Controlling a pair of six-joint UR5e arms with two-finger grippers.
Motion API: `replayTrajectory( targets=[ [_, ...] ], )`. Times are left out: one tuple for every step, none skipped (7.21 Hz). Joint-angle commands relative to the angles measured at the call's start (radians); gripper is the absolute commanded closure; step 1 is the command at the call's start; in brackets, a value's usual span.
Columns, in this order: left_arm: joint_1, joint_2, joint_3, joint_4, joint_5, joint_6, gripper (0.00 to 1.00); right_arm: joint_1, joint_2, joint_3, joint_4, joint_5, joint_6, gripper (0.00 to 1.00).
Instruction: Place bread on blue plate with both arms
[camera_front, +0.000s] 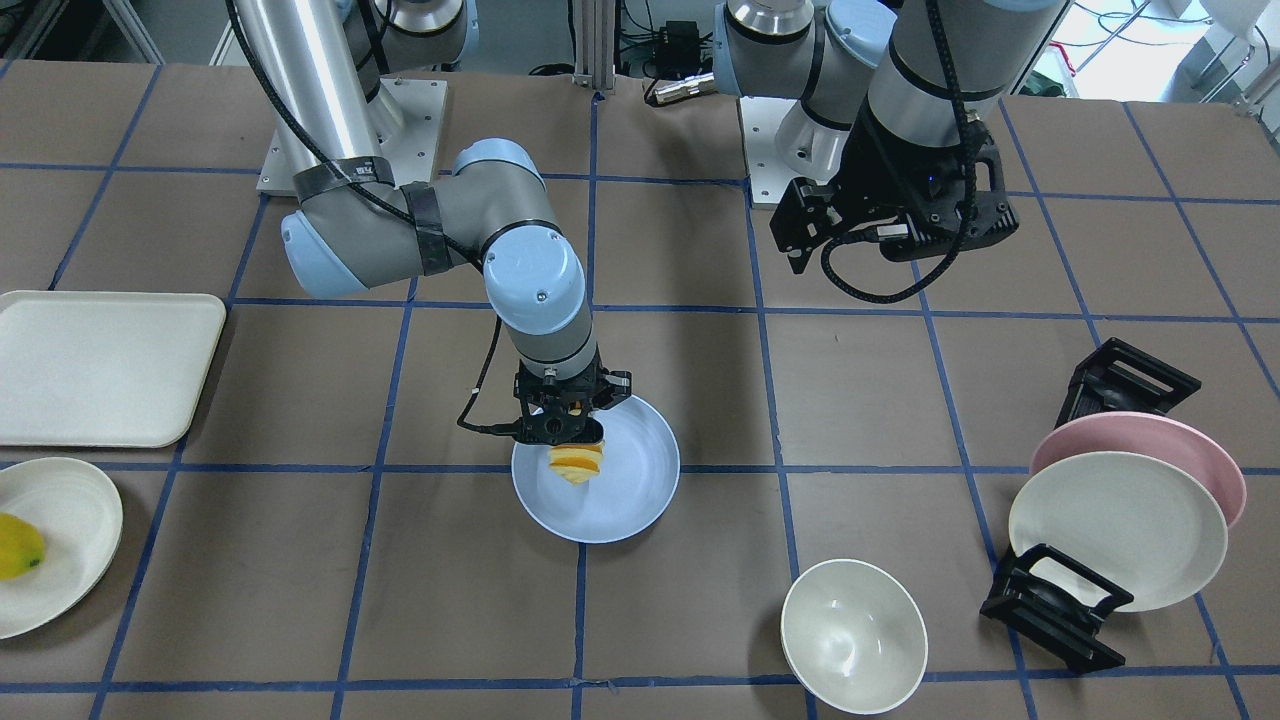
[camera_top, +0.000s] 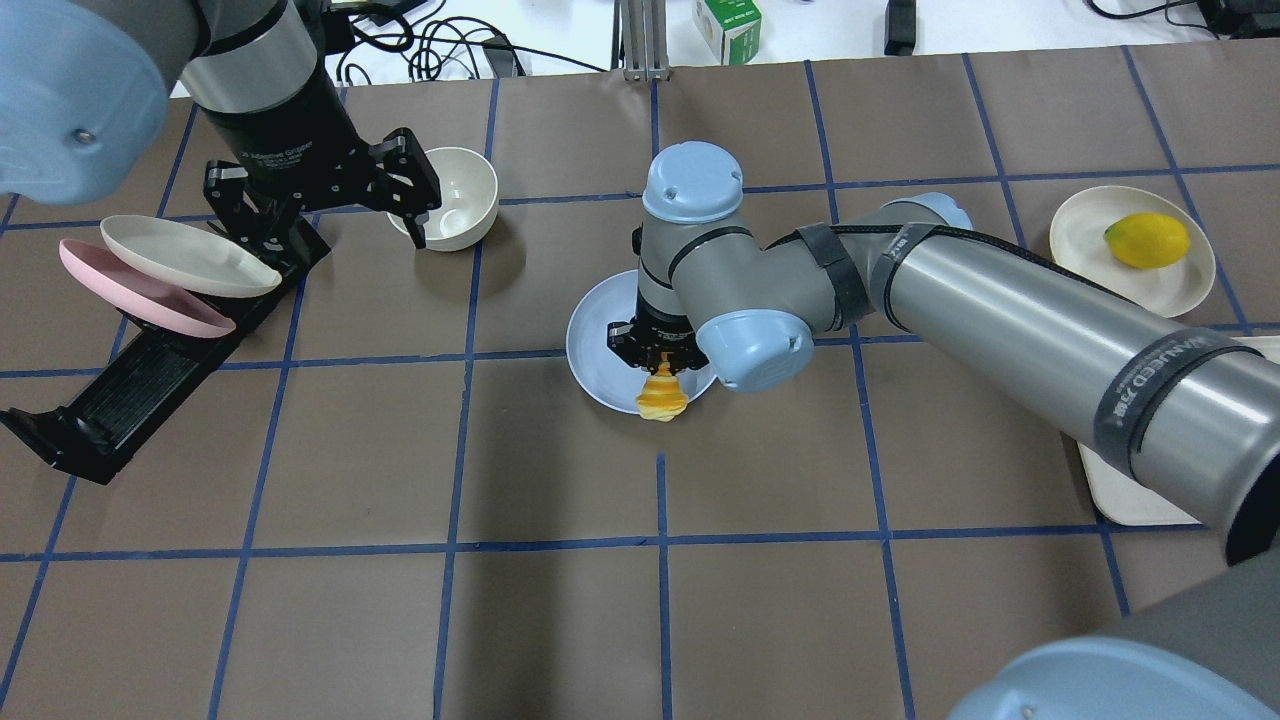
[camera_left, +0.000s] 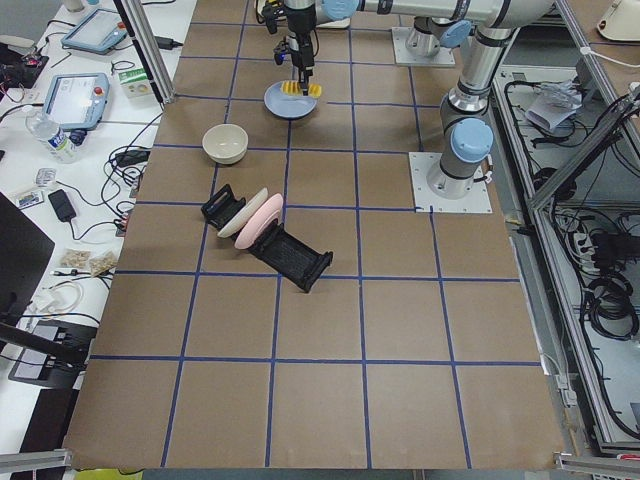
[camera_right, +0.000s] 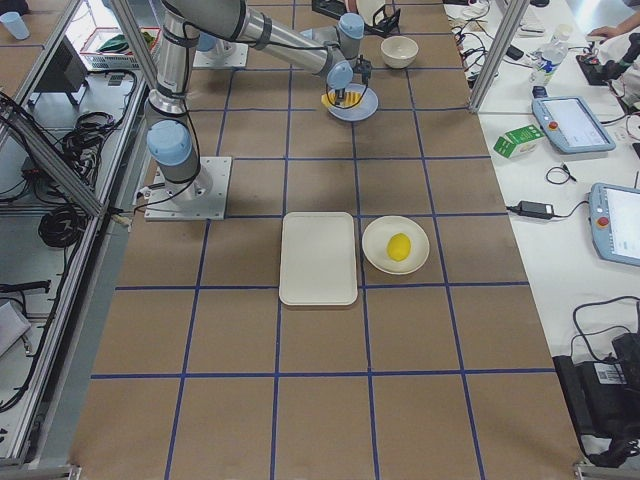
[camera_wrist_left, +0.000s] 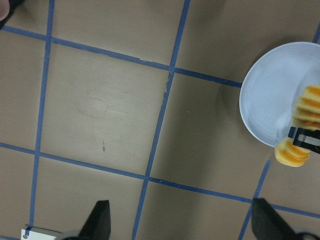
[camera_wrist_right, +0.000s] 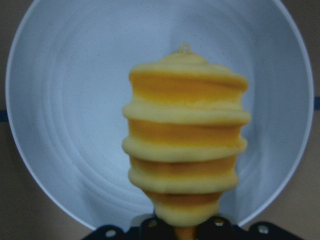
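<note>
The right gripper (camera_front: 563, 425), clamped on the bread (camera_front: 577, 463), and its arm reaching in from the right end block the blue plate (camera_front: 625, 500) on its robot-edge side. Whether the bread touches the plate is unclear. The plate's half toward the operators' edge lies open. Toward the left end, a white bowl (camera_front: 853, 635) and a plate rack (camera_front: 1060, 610) stand well apart from the plate, with bare paper between. The left gripper (camera_wrist_left: 181, 220) hangs spread above that end.
</note>
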Motion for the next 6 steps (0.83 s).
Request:
replayTrajectory(
  targets=[
    [-0.008,0.015,0.032,0.051,0.002,0.01,0.0,-0.016,-0.004,-0.067,0.009,-0.008,-0.005,0.0],
    [-0.008,0.017,0.029,0.048,-0.001,0.013,0.0,-0.042,-0.016,-0.081,0.027,-0.008,-0.006,0.0],
    [-0.009,0.02,0.039,0.039,-0.01,0.026,0.0,-0.054,-0.039,-0.069,0.049,-0.002,0.006,0.0],
    [-0.009,0.034,0.026,0.038,-0.004,0.025,0.0,-0.077,-0.048,-0.072,0.069,-0.008,-0.011,0.0],
    [-0.008,0.033,0.017,0.04,-0.019,0.025,0.0,-0.109,-0.092,-0.09,0.158,-0.034,-0.078,0.0],
    [-0.008,0.029,0.016,0.043,-0.018,0.017,0.0,-0.196,-0.164,-0.107,0.249,-0.089,-0.15,0.0]
  ],
)
